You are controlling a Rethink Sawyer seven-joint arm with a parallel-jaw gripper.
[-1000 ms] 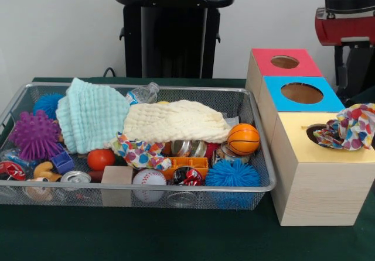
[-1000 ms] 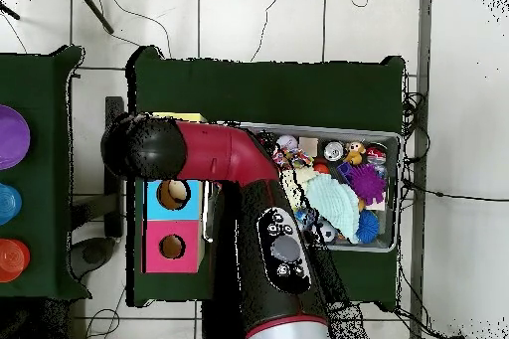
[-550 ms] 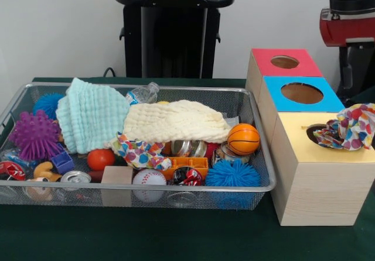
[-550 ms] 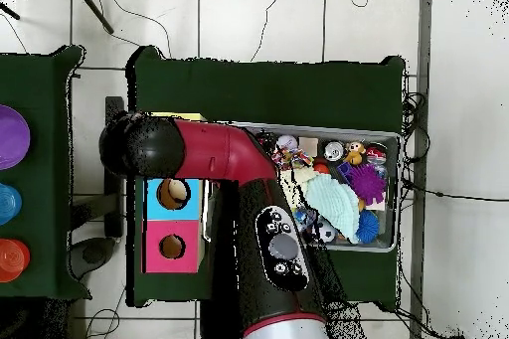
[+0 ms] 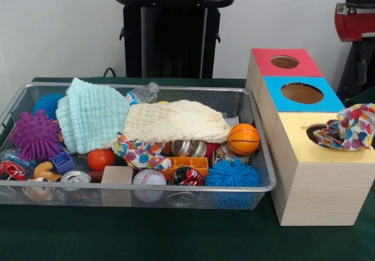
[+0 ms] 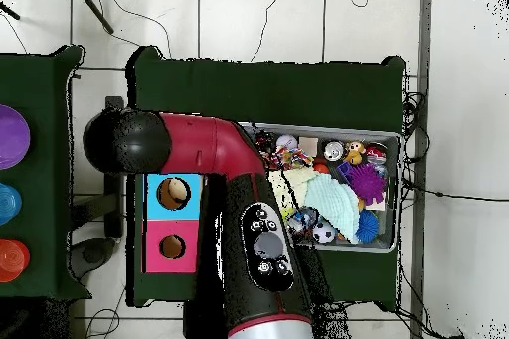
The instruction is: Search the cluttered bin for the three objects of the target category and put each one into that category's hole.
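The arm's end (image 5: 357,21) hangs at the edge of the front view, above and behind the three boxes. The claw itself cannot be picked out below it, so whether it is open or holding anything cannot be told. In the overhead view the arm (image 6: 199,146) covers it as well.

Just below and in front of where the claw should be, a patterned cloth (image 5: 348,126) lies bunched over the slot of the yellow box (image 5: 319,173). It sits half across the hole and has not gone in (soft fabric tends to catch on a rim), so it probably needs a push.

Well off to the claw's side, the wire bin (image 5: 266,155) holds a mint cloth (image 5: 91,114), a cream cloth (image 5: 176,120) and a second patterned cloth (image 5: 137,153). These drape over balls and cans, and that clutter probably explains why a search is needed.
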